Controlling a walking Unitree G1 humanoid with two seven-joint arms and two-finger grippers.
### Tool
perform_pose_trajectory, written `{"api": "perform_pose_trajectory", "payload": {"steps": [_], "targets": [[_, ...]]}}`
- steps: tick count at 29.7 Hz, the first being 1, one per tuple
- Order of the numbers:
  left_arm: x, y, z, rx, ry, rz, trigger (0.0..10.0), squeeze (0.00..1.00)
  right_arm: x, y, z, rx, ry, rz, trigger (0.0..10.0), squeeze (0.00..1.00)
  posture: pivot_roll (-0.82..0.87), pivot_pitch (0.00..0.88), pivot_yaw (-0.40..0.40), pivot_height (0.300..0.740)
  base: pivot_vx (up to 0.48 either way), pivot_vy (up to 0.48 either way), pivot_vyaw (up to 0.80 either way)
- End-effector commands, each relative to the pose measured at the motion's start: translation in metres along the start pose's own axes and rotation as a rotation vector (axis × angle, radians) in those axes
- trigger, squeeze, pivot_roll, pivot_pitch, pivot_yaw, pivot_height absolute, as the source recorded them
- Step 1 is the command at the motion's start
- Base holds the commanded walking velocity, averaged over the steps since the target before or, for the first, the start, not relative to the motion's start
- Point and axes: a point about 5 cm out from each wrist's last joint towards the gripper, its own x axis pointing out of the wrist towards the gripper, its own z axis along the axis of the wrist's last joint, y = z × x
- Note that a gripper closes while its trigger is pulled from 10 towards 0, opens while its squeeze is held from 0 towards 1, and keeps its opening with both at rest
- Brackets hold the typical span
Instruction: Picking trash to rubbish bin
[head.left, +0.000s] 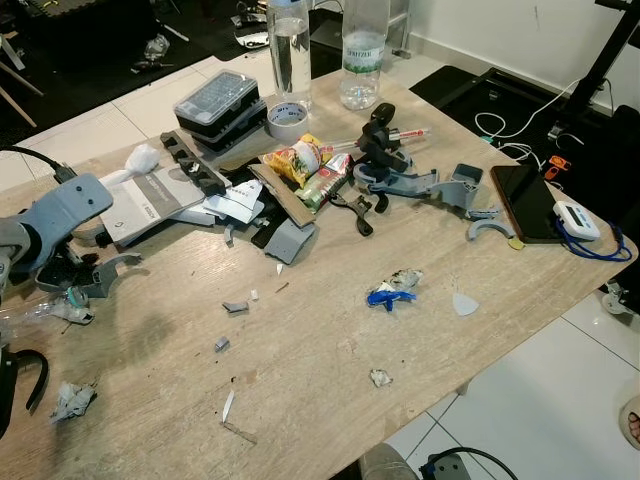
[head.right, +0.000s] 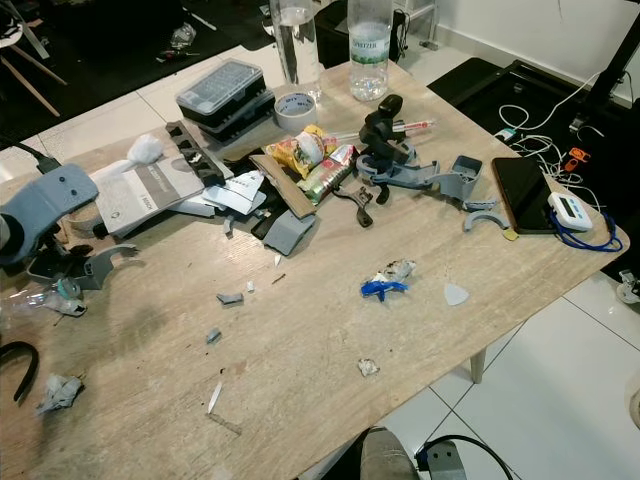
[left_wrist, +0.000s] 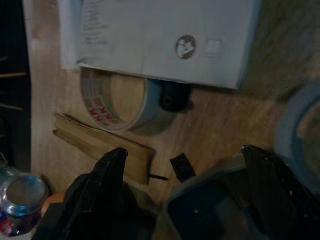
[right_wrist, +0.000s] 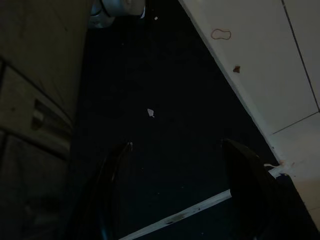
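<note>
Several scraps of trash lie loose on the worktop (head.left: 330, 390), so by my read the job is barely begun: a crumpled wad (head.left: 72, 398) near the left edge, a blue wrapper (head.left: 390, 296) mid-table, a small crumpled bit (head.left: 380, 377) toward the near edge, plus grey chips and a white sliver. No rubbish bin can be made out.

Left gripper (left_wrist: 185, 165) hangs over the left side of the worktop, fingers spread, nothing between them; its wrist view looks down on a tape roll (left_wrist: 112, 100), a white manual (left_wrist: 160, 37) and a drink can (left_wrist: 20, 197). Right gripper (right_wrist: 177, 165) hangs idle below table level over dark floor, fingers apart, empty.

Clutter in the way (not trash, likely): grey printed parts (head.left: 420, 185), snack packets (head.left: 305, 160), two bottles (head.left: 290, 50), a parts case (head.left: 215, 100), a phone (head.left: 528, 203) at the right edge – picking must sort scraps from tools
</note>
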Motion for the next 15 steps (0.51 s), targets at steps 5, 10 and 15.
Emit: {"api": "perform_pose_trajectory", "payload": {"steps": [5,10,15], "targets": [[-0.01,0.0,-0.018,0.027,0.08,-0.103,10.0,0.0,0.001,0.01,-0.003,-0.026,0.012,0.032,10.0,0.0,-0.05,0.11,0.101,0.74,0.0,0.0,0.0],[-0.009,-0.007,-0.017,0.031,0.055,-0.189,10.0,0.0,0.001,0.01,-0.003,-0.031,0.012,0.032,10.0,0.0,-0.05,0.103,0.099,0.74,0.0,0.0,0.0],[-0.011,0.004,-0.006,0.013,0.002,-0.094,10.0,0.0,0.001,0.01,-0.003,-0.035,0.013,0.03,10.0,0.0,-0.05,0.105,0.097,0.74,0.0,0.0,0.0]]}}
